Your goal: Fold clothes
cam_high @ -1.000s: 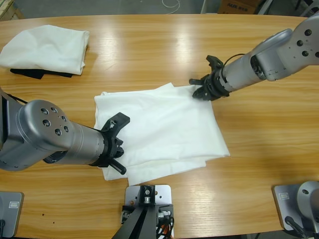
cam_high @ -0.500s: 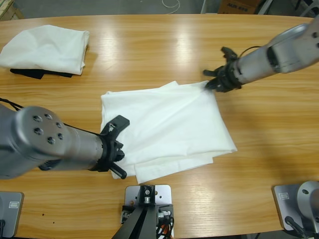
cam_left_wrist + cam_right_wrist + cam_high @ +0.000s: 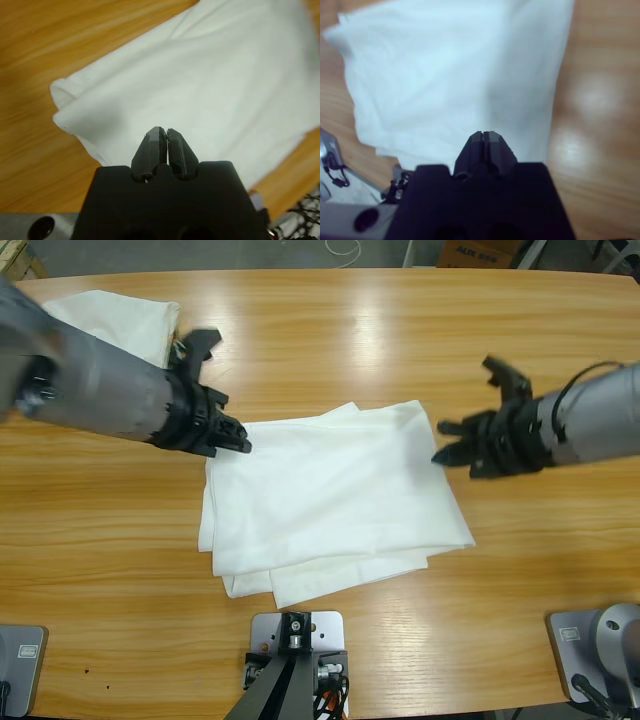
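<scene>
A white T-shirt (image 3: 330,495) lies folded into a rough rectangle at the middle of the table, its layers showing at the near edge. My left gripper (image 3: 243,445) comes in from the upper left and hovers at the shirt's far left corner. In the left wrist view that gripper (image 3: 164,131) is shut on nothing, above the cloth (image 3: 210,75). My right gripper (image 3: 440,445) reaches in from the right, just off the shirt's right edge. The right wrist view shows it (image 3: 486,134) shut and empty over the cloth (image 3: 455,75).
A second white folded garment (image 3: 120,312) lies at the far left corner of the wooden table (image 3: 330,340), partly behind my left arm. Bare wood stretches along the far side and to the right of the shirt.
My left arm swung from the shirt's near left edge up to its far left corner. My right gripper left the shirt's far right corner and drew back to the right.
</scene>
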